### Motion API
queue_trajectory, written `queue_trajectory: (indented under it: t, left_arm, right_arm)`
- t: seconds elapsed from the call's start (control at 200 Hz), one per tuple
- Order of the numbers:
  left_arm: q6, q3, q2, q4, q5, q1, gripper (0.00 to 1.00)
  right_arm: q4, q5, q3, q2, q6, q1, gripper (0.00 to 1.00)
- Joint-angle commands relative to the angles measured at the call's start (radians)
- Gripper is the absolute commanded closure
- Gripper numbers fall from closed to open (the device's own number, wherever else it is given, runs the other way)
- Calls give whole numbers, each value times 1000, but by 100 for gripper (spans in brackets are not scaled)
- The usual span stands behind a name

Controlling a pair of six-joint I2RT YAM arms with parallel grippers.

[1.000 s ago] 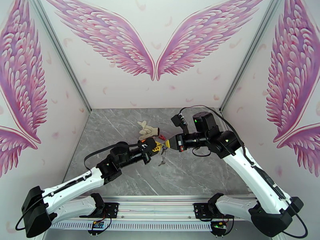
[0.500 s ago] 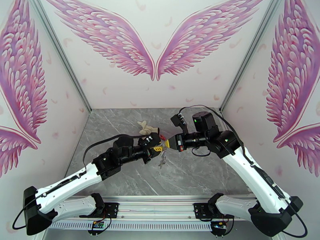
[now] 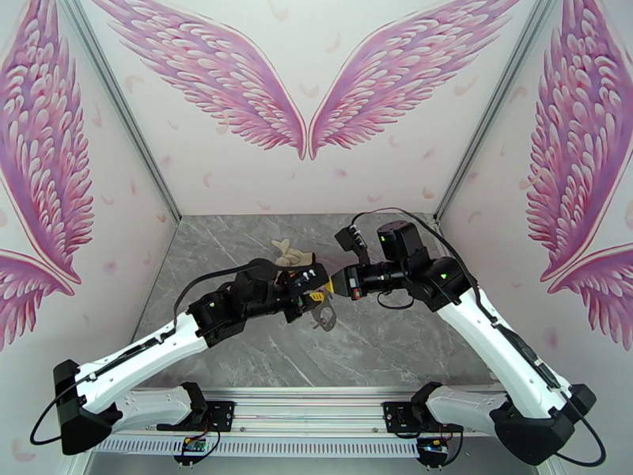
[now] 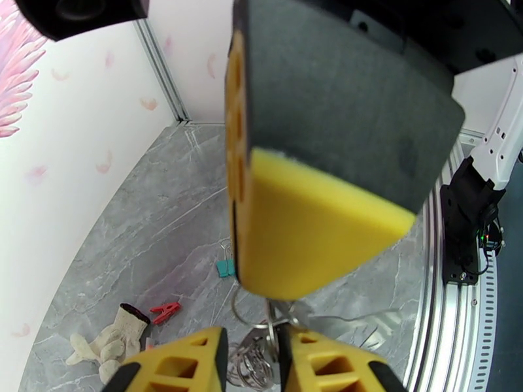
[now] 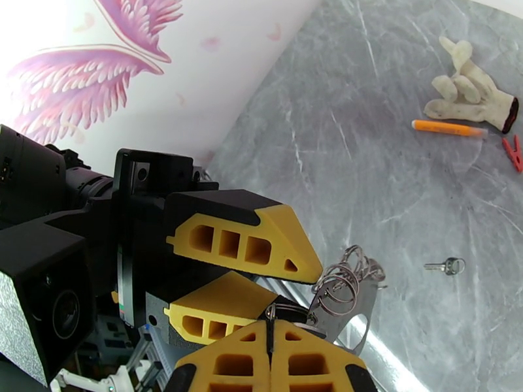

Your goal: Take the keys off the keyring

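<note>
Right gripper [image 5: 269,329] has its yellow fingertips pressed flat together, pinching the top end of the keyring [image 5: 350,318], a dark flat loop that hangs just below and beyond its tips. Thin wire rings carrying the keys [image 5: 343,279] bunch up against that loop, right beside the pinch.

Facing it tip to tip, the left gripper [image 4: 250,360] holds its yellow fingers [image 4: 189,360] slightly spread, and the wire rings sit in the gap between them. I cannot tell whether either finger touches the metal. From overhead, the two grippers meet nose to nose above the grey marble table [image 3: 396,350], with the loop dangling under the meeting point, clear of the surface.

Further out past the right gripper, one loose key [image 5: 444,264] lies flat on the table. Well beyond it are an orange pen [image 5: 451,129], a pale work glove [image 5: 467,93] and a red clip [image 5: 513,151]. A teal clip [image 4: 225,266] lies on the table beyond the left gripper's tips.
</note>
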Motion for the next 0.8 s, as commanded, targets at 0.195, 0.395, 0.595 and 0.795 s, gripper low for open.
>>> queue_trajectory:
  t: [0.195,0.395,0.595,0.795]
  left_arm:
    - [75,52,17,-22,22,-3,86]
    - [124,-19,-38,55,-20,-4,92]
    - [176,-196,-154,319,-10,-2,94]
    - [211,-325,-226,522,2,-2,95]
  right_arm:
    - [-40,32,26,5,-53,10,100]
    - [-49,86,24,-23,-67,7,100]
    - [-21,104,-9,-65,-67,6,100]
    - [57,70,-71,-118,-85,3,100]
